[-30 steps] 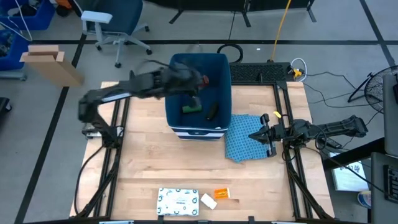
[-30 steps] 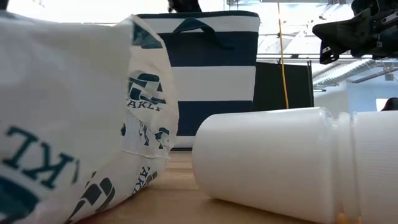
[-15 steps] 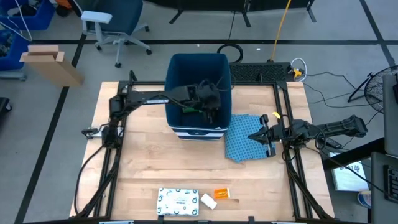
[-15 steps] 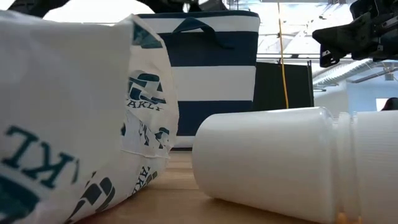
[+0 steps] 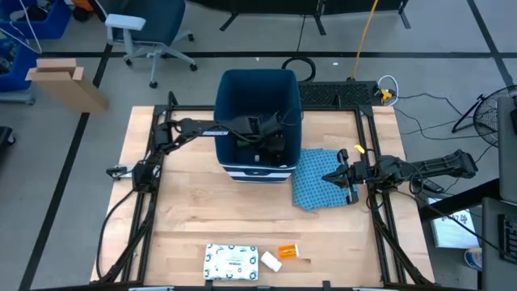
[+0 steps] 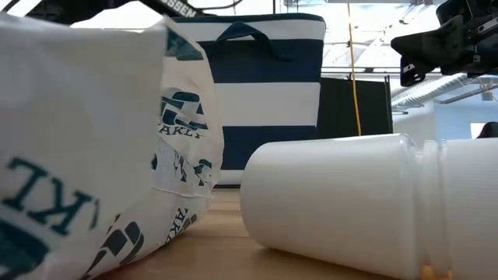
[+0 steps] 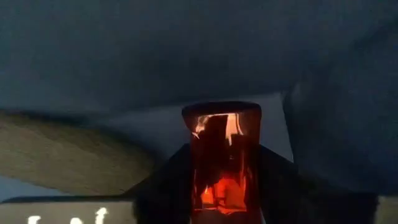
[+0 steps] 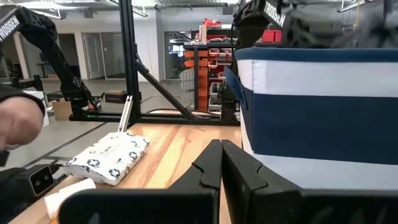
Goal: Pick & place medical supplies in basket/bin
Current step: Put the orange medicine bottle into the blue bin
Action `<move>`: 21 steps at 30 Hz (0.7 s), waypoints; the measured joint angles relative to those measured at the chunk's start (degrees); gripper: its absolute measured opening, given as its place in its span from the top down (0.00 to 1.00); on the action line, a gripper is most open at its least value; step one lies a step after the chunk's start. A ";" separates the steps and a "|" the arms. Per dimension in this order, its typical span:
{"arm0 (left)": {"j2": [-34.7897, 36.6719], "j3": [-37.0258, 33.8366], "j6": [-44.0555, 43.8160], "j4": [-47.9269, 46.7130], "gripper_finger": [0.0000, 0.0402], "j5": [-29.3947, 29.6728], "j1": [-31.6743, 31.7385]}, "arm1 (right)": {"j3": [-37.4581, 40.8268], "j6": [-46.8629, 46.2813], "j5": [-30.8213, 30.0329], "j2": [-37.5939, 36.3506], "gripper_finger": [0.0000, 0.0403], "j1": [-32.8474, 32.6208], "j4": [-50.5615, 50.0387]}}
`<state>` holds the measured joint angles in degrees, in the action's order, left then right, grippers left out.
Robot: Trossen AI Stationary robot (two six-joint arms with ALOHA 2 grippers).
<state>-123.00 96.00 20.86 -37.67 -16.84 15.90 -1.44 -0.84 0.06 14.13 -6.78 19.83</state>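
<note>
1. The bottle is translucent orange-red and glows in the left wrist view, pinched upright between the left gripper's jaws inside the bin.
2. The packet is flat and white with dark speckles; it lies at the counter's near edge, near the middle.
3. Just beside it sits a small white piece, and next to that a small orange item.
4. In the low view a white cylinder lies on its side close to the camera, next to the packet's printed wrapper.
5. The counter is pale wood, framed by black rails.
6. Around it is grey floor with a swivel chair, a cardboard box, cables and a yellow cord.
7. The right wrist view shows shelving with red and orange bins in the room beyond.
8. The bin is deep and dark blue with a white band at its base; it stands at the far edge of the counter, mid-width.
9. What else lies inside it cannot be told, since the left arm covers the inside.
10. A blue patterned cloth lies touching the bin toward the right edge.
11. The right gripper waits over the cloth, jaws pressed together and holding nothing.
</note>
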 joint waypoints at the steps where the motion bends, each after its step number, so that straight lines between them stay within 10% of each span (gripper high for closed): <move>1: -0.05 -1.34 -0.07 0.65 0.64 -0.64 0.18 | -0.01 0.00 0.01 0.00 1.00 0.01 -0.01; 21: 0.24 -14.15 -3.19 13.34 0.64 -6.81 0.96 | 0.00 2.21 -0.21 0.00 1.00 0.00 0.03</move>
<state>-122.76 81.85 17.67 -24.34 -23.65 16.86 -1.44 1.37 -0.14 14.13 -6.78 19.86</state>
